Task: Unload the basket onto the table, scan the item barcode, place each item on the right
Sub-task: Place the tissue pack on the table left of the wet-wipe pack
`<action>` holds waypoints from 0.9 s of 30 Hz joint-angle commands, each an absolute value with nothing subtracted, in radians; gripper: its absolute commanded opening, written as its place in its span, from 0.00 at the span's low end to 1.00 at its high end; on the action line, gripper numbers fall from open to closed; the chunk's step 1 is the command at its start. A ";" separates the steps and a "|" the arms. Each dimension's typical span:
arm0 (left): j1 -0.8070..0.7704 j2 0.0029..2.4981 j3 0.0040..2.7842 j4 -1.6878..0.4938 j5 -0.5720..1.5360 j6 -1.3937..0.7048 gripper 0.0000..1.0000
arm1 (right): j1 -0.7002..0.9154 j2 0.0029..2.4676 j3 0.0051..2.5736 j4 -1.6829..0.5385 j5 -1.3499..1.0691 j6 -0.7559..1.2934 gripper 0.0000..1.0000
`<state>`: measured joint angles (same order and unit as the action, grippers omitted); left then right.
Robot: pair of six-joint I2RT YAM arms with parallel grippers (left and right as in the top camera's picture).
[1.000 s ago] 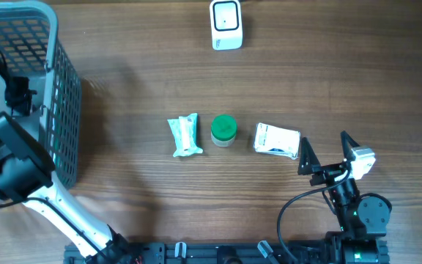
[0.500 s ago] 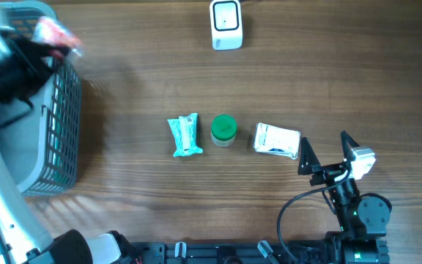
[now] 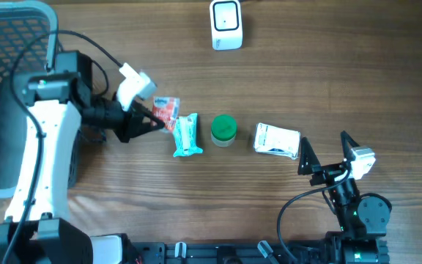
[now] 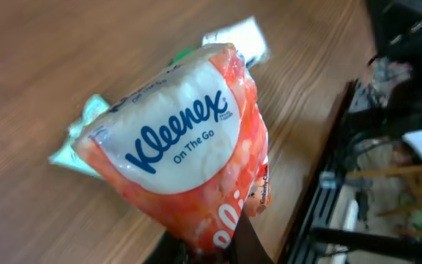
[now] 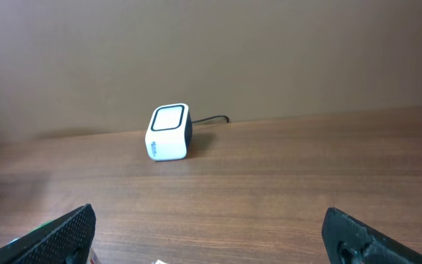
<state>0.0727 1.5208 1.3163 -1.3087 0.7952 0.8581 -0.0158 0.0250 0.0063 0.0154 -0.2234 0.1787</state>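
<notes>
1. One orange-and-white plastic Kleenex tissue pack (image 3: 166,110), clamped in the closed left pincer (image 3: 151,122), left of centre well above the wooden tabletop (image 3: 328,73), near one teal sachet (image 3: 185,136); they don't touch.
2. One green-lidded jar (image 3: 223,129), one white printed pouch (image 3: 277,140), one white cube scanner (image 3: 226,24) at the far edge, one grey mesh basket (image 3: 17,9).
3. Right pincer (image 3: 327,155) spread wide, empty, near the pouch.
4. Left wrist view: the "Kleenex On The Go" face fills the frame, the fingers are mostly hidden beneath it, and the background is blurred.
5. Basket cut off at the left edge.
</notes>
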 commanded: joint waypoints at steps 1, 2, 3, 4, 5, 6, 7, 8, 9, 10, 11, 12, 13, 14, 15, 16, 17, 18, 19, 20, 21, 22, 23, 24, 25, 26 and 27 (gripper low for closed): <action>0.065 1.519 1.190 -1.125 0.575 0.660 0.04 | -0.010 0.023 0.006 0.017 -0.213 0.186 1.00; 0.065 1.519 1.148 -1.044 0.505 0.594 0.04 | -0.010 0.023 0.006 0.017 -0.213 0.186 1.00; 0.065 1.519 1.106 -0.970 0.451 0.549 0.04 | -0.010 0.023 0.006 0.017 -0.213 0.186 1.00; 0.065 1.519 1.058 -0.887 0.404 0.504 0.04 | -0.010 0.023 0.006 0.017 -0.213 0.186 1.00; 0.065 1.519 1.030 -0.841 0.387 0.482 0.04 | -0.010 0.023 0.006 0.017 -0.213 0.186 1.00; 0.065 1.519 1.002 -0.801 0.380 0.472 0.04 | -0.010 0.023 0.006 0.017 -0.213 0.186 1.00; 0.065 1.519 0.975 -0.765 0.379 0.462 0.04 | -0.010 0.023 0.006 0.017 -0.213 0.186 1.00; 0.064 1.519 0.953 -0.735 0.379 0.459 0.04 | -0.010 0.023 0.006 0.017 -0.213 0.186 1.00; 0.063 1.519 0.934 -0.713 0.380 0.459 0.04 | -0.010 0.023 0.006 0.017 -0.213 0.186 1.00; 0.063 1.520 0.910 -0.679 0.380 0.445 0.04 | -0.010 0.023 0.006 0.017 -0.213 0.186 1.00; 0.063 1.522 0.893 -0.648 0.378 0.410 0.04 | -0.010 0.023 0.006 0.017 -0.213 0.186 1.00; 0.062 1.525 0.879 -0.623 0.380 0.364 0.04 | -0.010 0.023 0.006 0.017 -0.213 0.186 1.00; 0.060 1.526 0.873 -0.616 0.379 0.340 0.04 | -0.010 0.023 0.006 0.017 -0.213 0.186 1.00; 0.057 1.532 0.867 -0.603 0.379 0.304 0.04 | -0.010 0.023 0.006 0.017 -0.213 0.186 1.00; 0.052 1.536 0.867 -0.597 0.379 0.276 0.04 | -0.010 0.023 0.006 0.017 -0.213 0.186 1.00; 0.047 1.542 0.867 -0.591 0.380 0.249 0.04 | -0.010 0.023 0.006 0.017 -0.213 0.186 1.00; 0.037 1.551 0.867 -0.585 0.380 0.222 0.04 | -0.010 0.023 0.006 0.017 -0.213 0.186 1.00; 0.026 1.562 0.867 -0.580 0.380 0.201 0.04 | -0.010 0.023 0.006 0.017 -0.213 0.186 1.00; 0.009 1.579 0.867 -0.575 0.380 0.179 0.04 | -0.010 0.023 0.006 0.017 -0.213 0.186 1.00; -0.007 1.594 0.867 -0.573 0.381 0.167 0.04 | -0.010 0.023 0.006 0.017 -0.213 0.186 1.00; -0.036 1.618 0.867 -0.571 0.381 0.159 0.04 | -0.010 0.023 0.006 0.017 -0.213 0.186 1.00; -0.065 1.644 0.868 -0.566 0.381 0.146 0.04 | -0.010 0.023 0.006 0.017 -0.213 0.186 1.00; -0.096 1.668 0.868 -0.559 0.380 0.138 0.04 | -0.010 0.023 0.006 0.017 -0.213 0.186 1.00; -0.128 1.687 0.868 -0.553 0.381 0.137 0.04 | -0.010 0.023 0.006 0.017 -0.213 0.186 1.00; -0.154 1.696 0.868 -0.548 0.380 0.130 0.04 | -0.010 0.023 0.006 0.017 -0.213 0.186 1.00; -0.194 1.698 0.868 -0.538 0.381 0.122 0.04 | -0.010 0.023 0.006 0.017 -0.213 0.186 1.00; -0.242 1.696 0.868 -0.520 0.380 0.123 0.04 | -0.010 0.023 0.006 0.017 -0.213 0.186 1.00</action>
